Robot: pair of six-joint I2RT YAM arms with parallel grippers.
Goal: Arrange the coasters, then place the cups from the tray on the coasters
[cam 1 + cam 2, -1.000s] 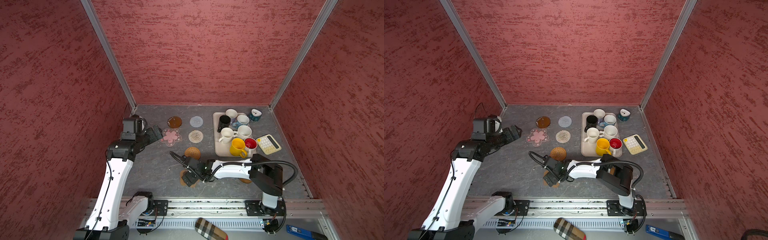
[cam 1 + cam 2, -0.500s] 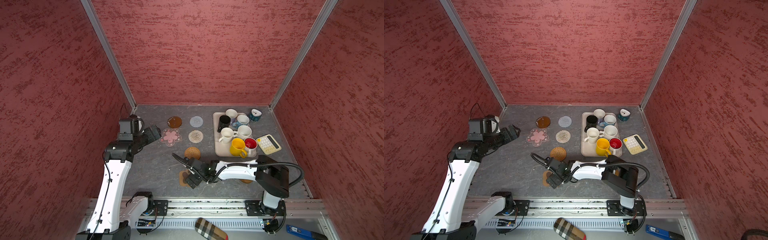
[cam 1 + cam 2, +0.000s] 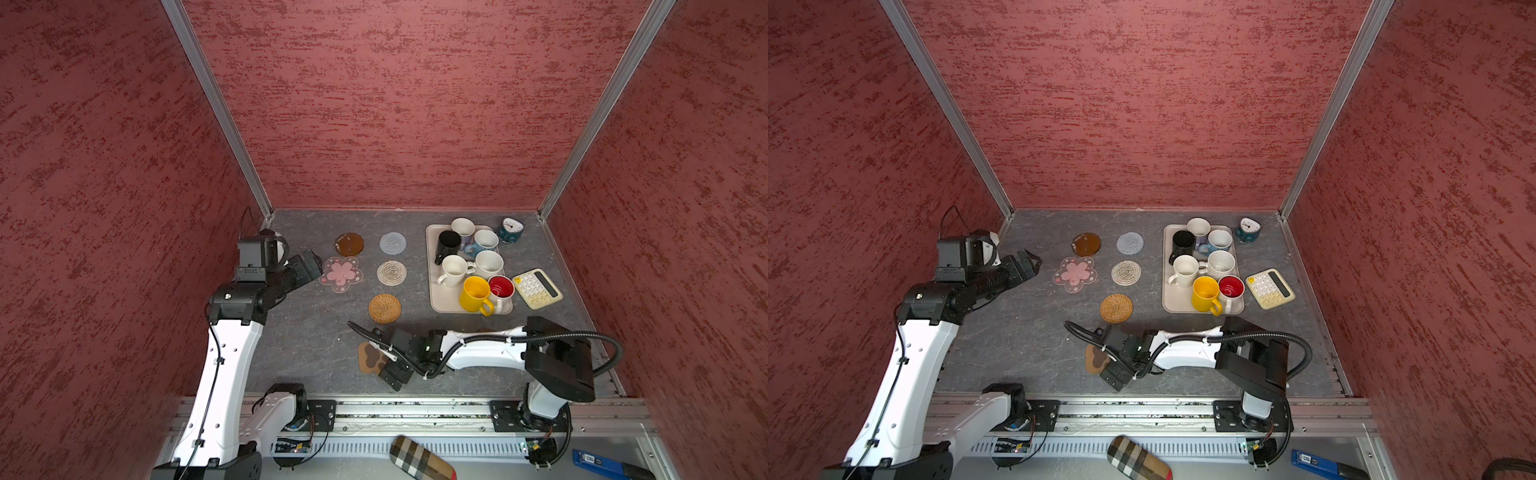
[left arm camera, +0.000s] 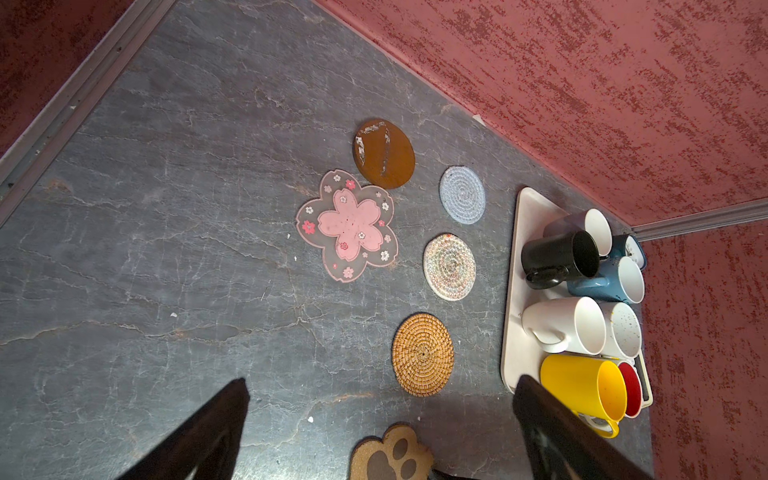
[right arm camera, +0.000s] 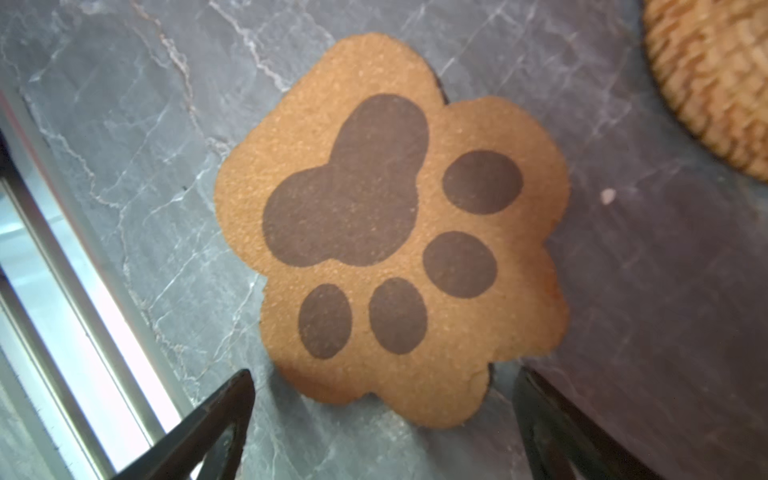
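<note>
Brown paw-shaped flat coaster [image 5: 390,232] framed by right gripper [image 5: 382,374], fingers wide, nothing held.
Judged thin, light, bendy; edge to be pinched. Lies 6 o'clock of tan rattan round coaster [image 3: 384,308]. Left gripper [image 4: 380,380] fingers wide, empty.

Coasters [image 3: 384,308] lying flat, seven mugs [image 3: 475,293] on tray [image 3: 440,301]

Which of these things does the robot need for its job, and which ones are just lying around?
Job things: flower coaster, paw coaster, wooden coaster, grey coaster, beige coaster, rattan coaster, tray, yellow mug, black mug, blue mug, lavender mug, red-inside mug, plain white mug, speckled white mug.

Just lying about: teal clock, calculator, checked pouch.
</note>
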